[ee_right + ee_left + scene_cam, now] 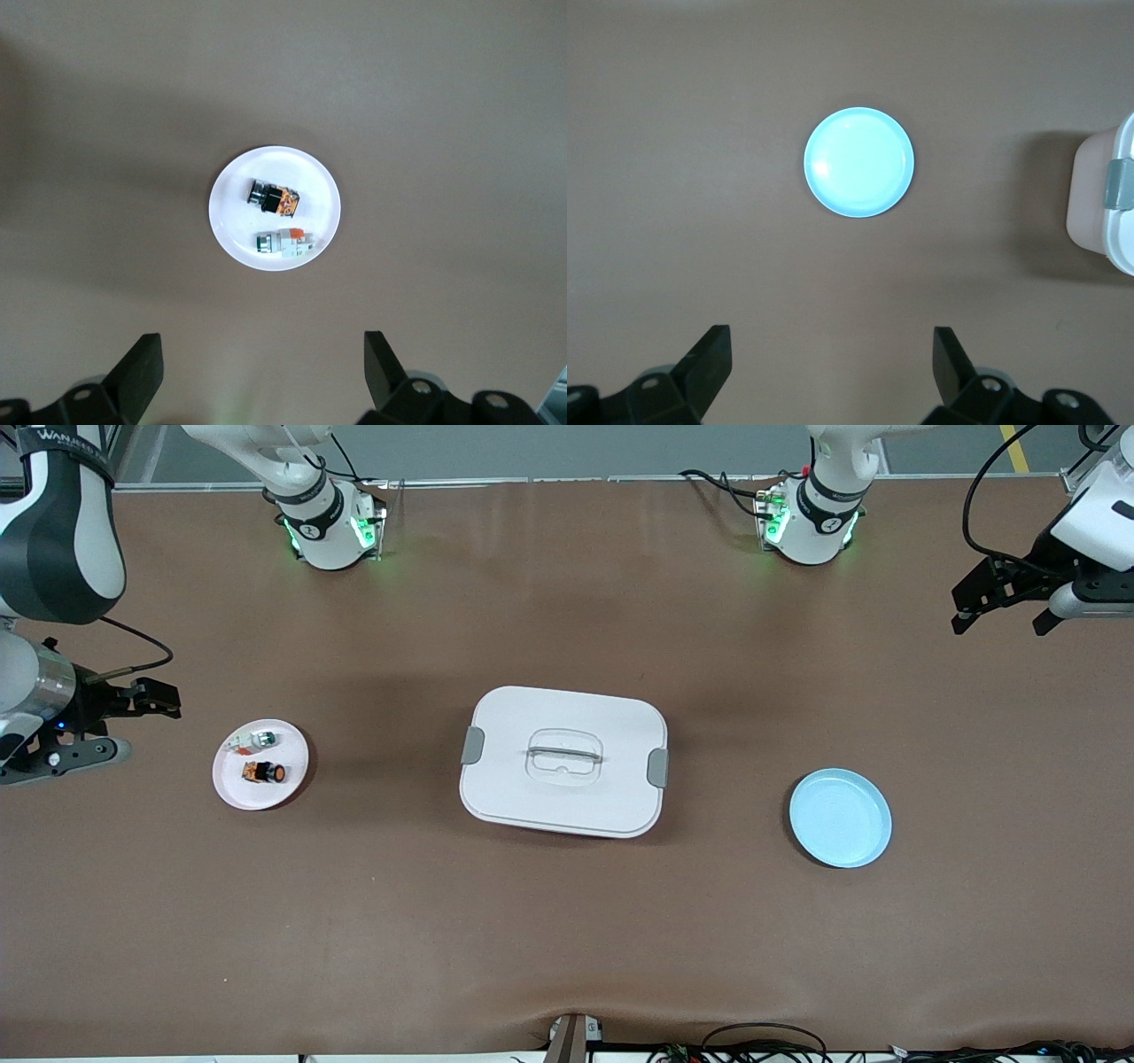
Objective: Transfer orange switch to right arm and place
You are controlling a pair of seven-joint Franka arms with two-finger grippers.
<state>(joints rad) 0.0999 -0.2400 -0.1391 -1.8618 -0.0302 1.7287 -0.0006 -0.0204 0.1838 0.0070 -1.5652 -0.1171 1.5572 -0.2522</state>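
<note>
Two parts, orange switch [264,772] included, on white plate [288,788]; blue plate [840,850] bare; both jaws apart.

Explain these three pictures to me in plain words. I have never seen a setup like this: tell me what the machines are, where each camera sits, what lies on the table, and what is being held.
Two white robot arms stand at a brown table. The wide picture looks down from a high camera facing them. The other two come from cameras on each arm's wrist, looking down past its own claw.

At the right arm's end lies a white plate with the orange switch and a small white-and-green part on it. A closed white box sits in the middle, and a light blue plate lies at the left arm's end.

The right claw hangs open above the white plate, and the left claw hangs open above the blue plate. Neither holds anything.
</note>
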